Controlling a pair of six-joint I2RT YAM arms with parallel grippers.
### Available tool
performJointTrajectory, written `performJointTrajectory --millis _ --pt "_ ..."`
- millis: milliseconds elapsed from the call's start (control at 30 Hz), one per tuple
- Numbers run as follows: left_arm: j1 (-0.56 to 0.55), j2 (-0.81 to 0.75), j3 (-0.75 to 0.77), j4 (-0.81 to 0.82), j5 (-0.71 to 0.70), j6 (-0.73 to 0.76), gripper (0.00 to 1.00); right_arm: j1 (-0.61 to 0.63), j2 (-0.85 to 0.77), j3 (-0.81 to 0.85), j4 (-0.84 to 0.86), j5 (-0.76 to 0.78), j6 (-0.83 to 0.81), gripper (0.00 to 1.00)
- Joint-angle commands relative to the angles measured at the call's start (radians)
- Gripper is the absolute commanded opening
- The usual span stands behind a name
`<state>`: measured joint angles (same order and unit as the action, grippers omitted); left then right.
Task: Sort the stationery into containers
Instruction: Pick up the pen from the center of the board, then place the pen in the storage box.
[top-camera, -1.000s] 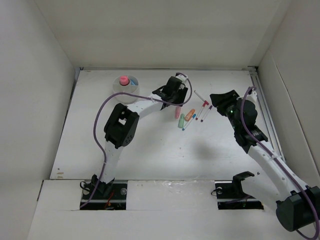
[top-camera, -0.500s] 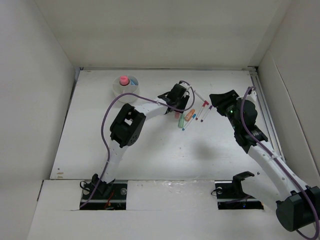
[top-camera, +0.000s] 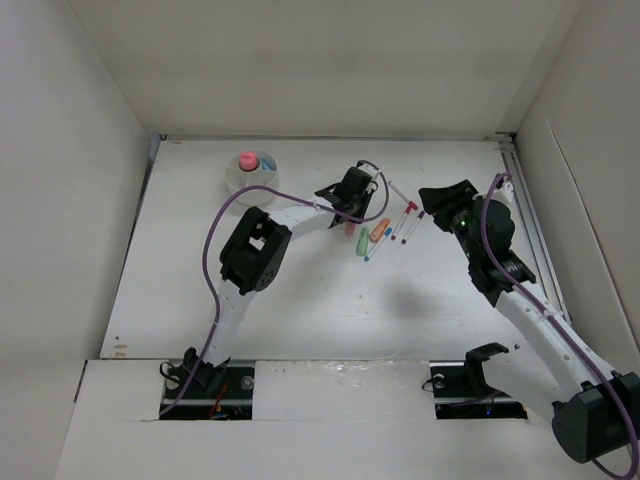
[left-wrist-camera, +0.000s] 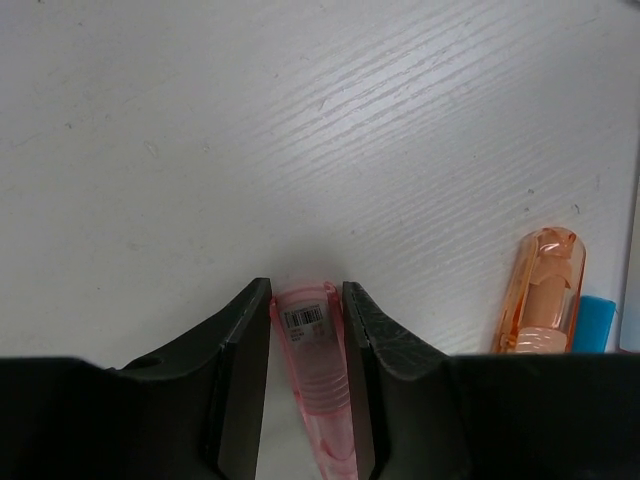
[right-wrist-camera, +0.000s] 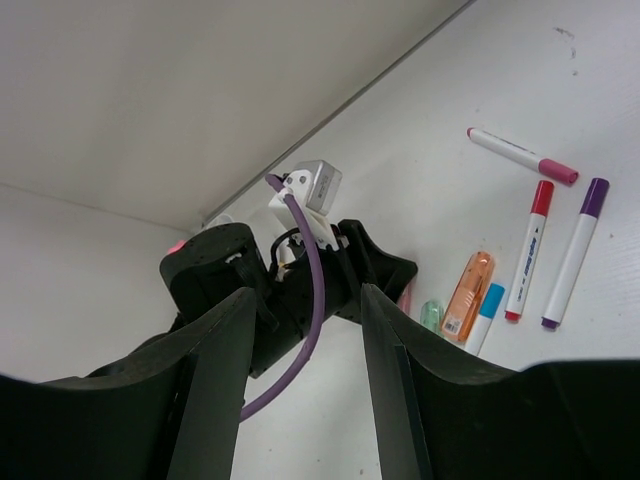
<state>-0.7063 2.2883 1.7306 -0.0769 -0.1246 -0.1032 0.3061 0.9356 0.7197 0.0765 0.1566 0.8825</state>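
- The left gripper (left-wrist-camera: 305, 290) is clamped on a pink capsule (left-wrist-camera: 315, 370), one finger pressed to each long side; the capsule lies flat on the white surface (top-camera: 300, 300).
- Just to its right lie an orange capsule (left-wrist-camera: 545, 290) and a blue-capped pen (right-wrist-camera: 485, 312), touching side by side, with a green capsule (top-camera: 362, 244) close by.
- A red-capped pen (right-wrist-camera: 528, 262) and a purple-capped pen (right-wrist-camera: 572, 252) lie nearly parallel; a pink-capped pen (right-wrist-camera: 520, 155) sits beyond them.
- The right gripper (right-wrist-camera: 305, 292) hangs above the surface near the pens, released and grasping nothing.
- The white bowl (top-camera: 238, 180) stands at the far left, well apart, holding a pink-topped item (top-camera: 248, 160) and a blue piece (top-camera: 268, 164).
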Motion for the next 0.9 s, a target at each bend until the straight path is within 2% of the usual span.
performJointTrajectory --millis 0,167,433,600,867 --pt "0.033 -0.081 0.011 0.025 0.028 -0.021 0.12 -0.007 -0.001 0.024 0.037 -0.008 -0.008 0.53" --pt "0.094 -0.128 0.027 0.029 0.031 -0.043 0.09 -0.007 -0.001 0.024 0.037 0.009 -0.008 0.53" --pt "0.201 -0.176 0.154 0.051 -0.101 -0.052 0.09 -0.007 -0.001 0.024 0.037 -0.015 -0.008 0.53" --pt "0.269 -0.124 0.295 0.051 -0.257 0.000 0.09 -0.007 -0.001 0.024 0.037 -0.006 -0.008 0.53" --pt "0.292 -0.083 0.307 0.212 -0.496 0.126 0.10 -0.007 0.025 0.034 0.037 -0.029 -0.008 0.53"
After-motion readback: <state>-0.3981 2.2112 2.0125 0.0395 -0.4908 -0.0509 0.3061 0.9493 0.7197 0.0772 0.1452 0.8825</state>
